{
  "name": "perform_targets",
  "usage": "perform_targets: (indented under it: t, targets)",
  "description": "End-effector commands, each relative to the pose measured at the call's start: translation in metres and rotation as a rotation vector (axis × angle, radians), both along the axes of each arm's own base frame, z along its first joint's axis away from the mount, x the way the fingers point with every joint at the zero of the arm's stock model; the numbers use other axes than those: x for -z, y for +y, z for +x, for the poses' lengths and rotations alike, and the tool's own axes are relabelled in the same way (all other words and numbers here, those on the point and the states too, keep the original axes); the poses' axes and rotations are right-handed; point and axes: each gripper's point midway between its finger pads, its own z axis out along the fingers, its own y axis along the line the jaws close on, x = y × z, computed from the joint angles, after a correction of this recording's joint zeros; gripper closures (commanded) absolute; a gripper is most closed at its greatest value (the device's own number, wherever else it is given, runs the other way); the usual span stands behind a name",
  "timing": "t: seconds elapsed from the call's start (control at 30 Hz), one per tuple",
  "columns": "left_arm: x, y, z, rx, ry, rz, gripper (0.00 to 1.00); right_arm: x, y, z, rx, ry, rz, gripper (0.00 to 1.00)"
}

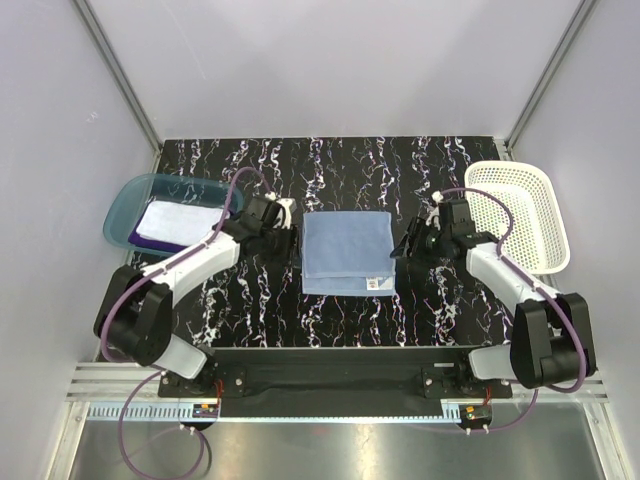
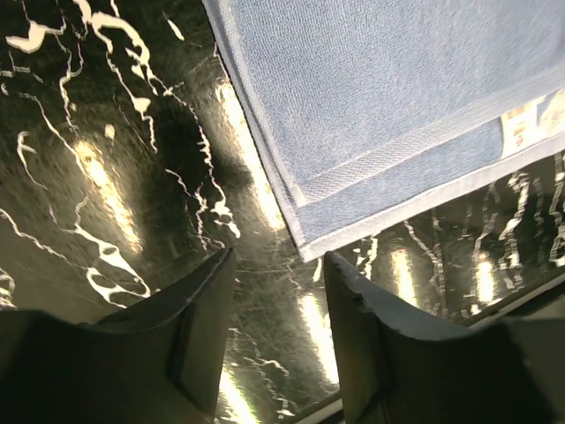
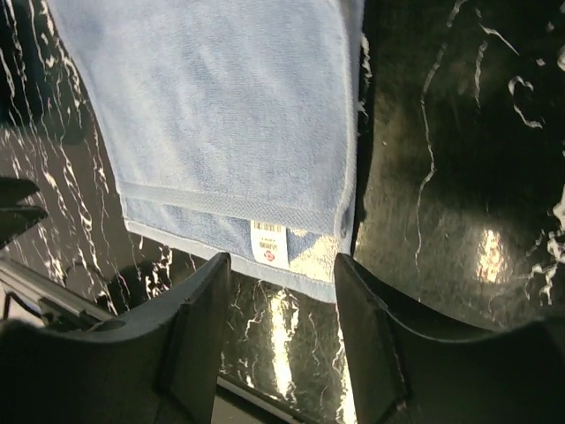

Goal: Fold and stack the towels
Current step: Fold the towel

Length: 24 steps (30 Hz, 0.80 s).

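Seemingly ready for another fold, left pincer (image 2: 278, 261) and right pincer (image 3: 281, 262) are hovering, parted and empty, flanking the folded light-blue cloth towel (image 1: 347, 250).

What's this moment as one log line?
blue towel: folded, flat on table | left jaws: open, empty | right jaws: open, empty | white towel on purple towel in teal tray
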Motion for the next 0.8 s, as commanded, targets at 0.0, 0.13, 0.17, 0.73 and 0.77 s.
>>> perform_targets:
  t: [0.0, 0.13, 0.17, 0.73, 0.77]
  targets:
    - [-0.006, -0.010, 0.008, -0.082, -0.006, -0.080, 0.50, -0.003, -0.011, 0.005, 0.136, 0.052, -0.030, 0.44]
    - [0.008, -0.026, 0.015, -0.116, 0.023, -0.154, 0.51, 0.016, -0.013, 0.011, 0.178, 0.120, -0.046, 0.50]
    - [0.016, -0.028, 0.015, -0.123, 0.054, -0.161, 0.52, 0.026, -0.011, 0.012, 0.175, 0.142, -0.045, 0.52]
    - [0.046, -0.035, 0.010, -0.152, 0.097, -0.128, 0.58, 0.053, -0.003, 0.002, 0.128, 0.161, -0.016, 0.71]
    - [0.046, -0.035, 0.010, -0.151, 0.093, -0.126, 0.58, 0.054, -0.001, 0.001, 0.124, 0.163, -0.015, 0.71]
